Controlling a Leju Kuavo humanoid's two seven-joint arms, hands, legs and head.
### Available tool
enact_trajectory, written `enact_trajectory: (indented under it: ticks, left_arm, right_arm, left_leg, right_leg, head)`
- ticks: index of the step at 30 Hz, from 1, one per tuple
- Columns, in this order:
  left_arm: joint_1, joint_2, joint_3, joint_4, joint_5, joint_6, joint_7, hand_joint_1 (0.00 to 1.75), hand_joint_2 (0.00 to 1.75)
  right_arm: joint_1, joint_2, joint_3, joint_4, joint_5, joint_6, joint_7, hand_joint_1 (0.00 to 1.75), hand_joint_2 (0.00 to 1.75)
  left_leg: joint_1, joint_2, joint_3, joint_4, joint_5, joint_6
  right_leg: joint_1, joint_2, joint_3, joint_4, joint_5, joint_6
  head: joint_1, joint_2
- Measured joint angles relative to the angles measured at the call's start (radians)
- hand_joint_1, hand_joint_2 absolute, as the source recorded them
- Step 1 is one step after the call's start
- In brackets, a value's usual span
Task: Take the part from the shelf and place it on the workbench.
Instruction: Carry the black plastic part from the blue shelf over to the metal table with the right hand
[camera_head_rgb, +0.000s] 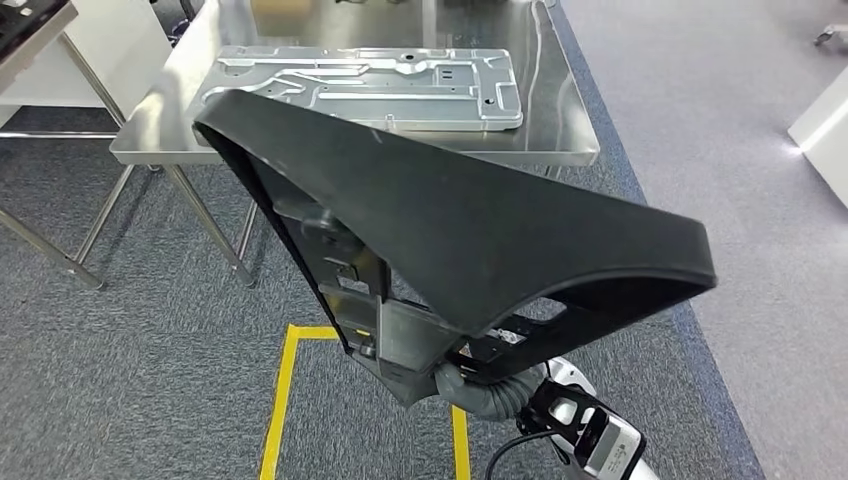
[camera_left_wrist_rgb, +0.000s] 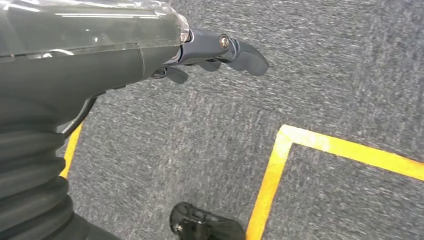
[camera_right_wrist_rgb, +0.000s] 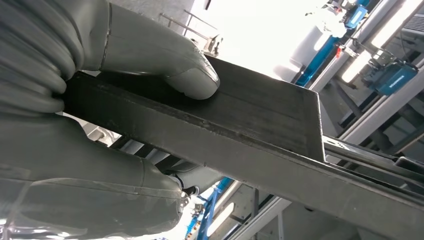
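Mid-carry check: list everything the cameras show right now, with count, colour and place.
Part: one, black, curved, held up in front of the workbench.
Metal plate: one, silver, lying flat on the workbench.
Workbench: one, shiny steel, ahead.
Floor tape: yellow lines on the grey carpet.
White table: one, to the left of the workbench.
Right hand: grey, grips the part's edge, thumb on top.
Left hand: dark fingers, holds nothing, above the carpet.
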Motion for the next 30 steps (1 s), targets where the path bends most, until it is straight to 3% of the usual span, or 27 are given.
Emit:
enact_trajectory:
  ticks: [2, 5, 6, 9, 10, 11, 13, 15, 16, 19, 21, 22, 24, 25, 26, 27, 29, 30]
  left_arm:
    - [0.000, 0.002, 0.000, 0.000, 0.001, 0.000, -0.002, 0.00, 1.75]
    - [0.001, 0.003, 0.000, 0.000, 0.003, 0.000, -0.003, 0.00, 1.75]
    - [0.000, 0.002, 0.000, 0.000, 0.003, 0.000, -0.003, 0.00, 1.75]
    - [0.000, 0.002, 0.000, 0.000, 0.005, -0.001, -0.004, 0.00, 1.75]
    - [0.001, 0.002, 0.000, 0.000, 0.007, -0.002, -0.004, 0.00, 1.75]
    - [0.001, 0.002, 0.000, 0.000, 0.009, -0.003, -0.004, 0.00, 1.75]
    - [0.002, 0.002, 0.001, 0.000, 0.013, -0.004, -0.004, 0.00, 1.75]
    - [0.001, 0.003, 0.002, 0.000, 0.014, -0.005, -0.004, 0.00, 1.75]
    - [0.001, 0.003, 0.003, 0.000, 0.015, -0.005, -0.004, 0.00, 1.75]
    - [-0.003, 0.003, 0.004, 0.000, 0.016, -0.006, -0.005, 0.00, 1.75]
    - [-0.007, 0.002, 0.004, 0.000, 0.016, -0.006, -0.005, 0.00, 1.75]
    - [-0.007, 0.002, 0.005, 0.000, 0.017, -0.006, -0.006, 0.00, 1.75]
    - [-0.005, 0.002, 0.006, 0.000, 0.017, -0.006, -0.006, 0.00, 1.75]
    - [-0.002, 0.002, 0.007, 0.000, 0.017, -0.006, -0.006, 0.00, 1.75]
    - [0.001, 0.002, 0.007, 0.000, 0.017, -0.006, -0.006, 0.00, 1.75]
    - [0.003, 0.002, 0.007, 0.000, 0.017, -0.006, -0.005, 0.00, 1.75]
    - [0.005, 0.003, 0.007, 0.000, 0.017, -0.006, -0.005, 0.00, 1.75]
    - [0.006, 0.004, 0.008, 0.000, 0.017, -0.006, -0.005, 0.00, 1.75]
  right_arm:
    - [0.000, 0.000, 0.000, 0.000, -0.001, -0.001, 0.000, 1.75, 1.75]
    - [0.000, 0.000, 0.000, 0.000, -0.002, -0.005, 0.000, 1.75, 1.75]
    - [0.000, 0.000, 0.000, 0.000, -0.003, -0.006, 0.000, 1.75, 1.75]
    - [0.003, 0.000, 0.000, 0.002, -0.004, -0.007, 0.000, 1.75, 1.75]
    - [0.005, 0.000, 0.000, 0.003, -0.004, -0.007, 0.000, 1.75, 1.75]
    - [0.006, 0.000, 0.000, 0.005, -0.004, -0.007, 0.000, 1.75, 1.75]
    - [0.007, 0.000, 0.000, 0.006, -0.004, -0.007, -0.001, 1.75, 1.75]
    - [0.006, 0.000, 0.000, 0.008, -0.004, -0.007, -0.001, 1.75, 1.75]
    - [0.006, 0.000, 0.000, 0.009, -0.004, -0.007, -0.001, 1.75, 1.75]
    - [0.008, 0.002, 0.000, 0.009, -0.004, -0.007, -0.001, 1.75, 1.75]
    - [0.005, 0.005, 0.000, 0.009, -0.004, -0.007, -0.001, 1.75, 1.75]
    - [0.005, 0.007, 0.000, 0.009, -0.004, -0.007, -0.001, 1.75, 1.75]
    - [0.005, 0.008, 0.000, 0.011, -0.004, -0.006, -0.001, 1.75, 1.75]
    - [0.006, 0.008, 0.000, 0.013, -0.004, -0.006, -0.001, 1.75, 1.75]
    - [0.007, 0.008, 0.000, 0.015, -0.004, -0.006, -0.001, 1.75, 1.75]
    - [0.008, 0.008, 0.000, 0.017, -0.004, -0.006, -0.001, 1.75, 1.75]
    - [0.008, 0.009, 0.000, 0.019, -0.004, -0.006, -0.001, 1.75, 1.75]
    - [0.008, 0.009, 0.000, 0.019, -0.005, -0.006, -0.001, 1.75, 1.75]
  left_leg:
    - [-0.005, 0.000, 0.005, -0.018, -0.002, 0.007]
    - [0.003, 0.000, 0.017, -0.031, 0.000, 0.021]
    - [0.006, 0.000, 0.023, -0.036, 0.000, 0.026]
    - [0.007, 0.001, 0.032, -0.038, -0.008, 0.030]
    - [0.008, 0.000, 0.036, -0.038, -0.013, 0.028]
    - [0.009, 0.000, 0.043, -0.038, -0.018, 0.025]
    - [0.013, -0.001, 0.061, -0.038, -0.032, 0.017]
    - [0.012, -0.002, 0.072, -0.039, -0.046, 0.004]
    - [0.011, -0.001, 0.073, -0.040, -0.051, -0.002]
    - [0.011, 0.002, 0.087, -0.048, -0.062, -0.021]
    - [0.013, 0.003, 0.076, -0.002, -0.083, -0.029]
    - [0.014, 0.003, 0.045, 0.058, -0.103, -0.030]
    - [0.012, 0.002, -0.052, 0.211, -0.143, -0.030]
    - [0.011, 0.002, -0.096, 0.263, -0.144, -0.029]
    - [0.009, 0.002, -0.123, 0.278, -0.123, -0.026]
    - [0.008, 0.001, -0.130, 0.251, -0.080, -0.022]
    - [0.001, 0.001, -0.100, 0.124, 0.024, -0.006]
    - [-0.004, 0.000, -0.080, 0.066, 0.053, 0.002]
  right_leg:
    - [0.000, 0.001, -0.004, 0.002, -0.002, 0.010]
    - [-0.001, -0.001, -0.011, 0.028, -0.022, 0.027]
    - [-0.003, -0.001, -0.031, 0.070, -0.043, 0.033]
    - [-0.018, -0.002, -0.142, 0.261, -0.110, 0.048]
    - [-0.023, -0.002, -0.166, 0.290, -0.105, 0.053]
    - [-0.027, -0.003, -0.170, 0.279, -0.079, 0.056]
    - [-0.033, -0.007, -0.123, 0.154, 0.009, 0.059]
    - [-0.031, -0.010, -0.071, 0.040, 0.053, 0.056]
    - [-0.028, -0.010, -0.061, 0.016, 0.051, 0.051]
    - [-0.024, -0.006, -0.050, 0.005, 0.032, 0.028]
    - [-0.026, -0.006, -0.028, -0.005, 0.022, 0.011]
    - [-0.026, -0.007, -0.016, -0.008, 0.016, 0.005]
    - [-0.021, -0.007, 0.002, -0.009, 0.000, -0.004]
    - [-0.018, -0.005, 0.012, -0.009, -0.009, -0.005]
    - [-0.015, -0.003, 0.025, -0.009, -0.019, -0.006]
    - [-0.012, -0.001, 0.040, -0.009, -0.031, -0.007]
    - [-0.007, 0.001, 0.073, -0.010, -0.056, -0.005]
    - [-0.005, 0.002, 0.085, -0.010, -0.067, -0.001]
  head:
    - [0.000, 0.000]
    - [0.000, 0.000]
    - [0.000, 0.000]
    - [0.000, 0.000]
    - [0.000, 0.000]
    - [0.000, 0.000]
    - [0.000, 0.000]
    - [0.000, 0.000]
    - [0.000, 0.000]
    - [0.000, 0.000]
    - [-0.001, 0.000]
    - [-0.001, 0.000]
    - [-0.001, 0.000]
    - [-0.001, 0.000]
    - [-0.001, 0.000]
    - [-0.001, 0.000]
    - [-0.001, 0.000]
    - [-0.001, 0.000]
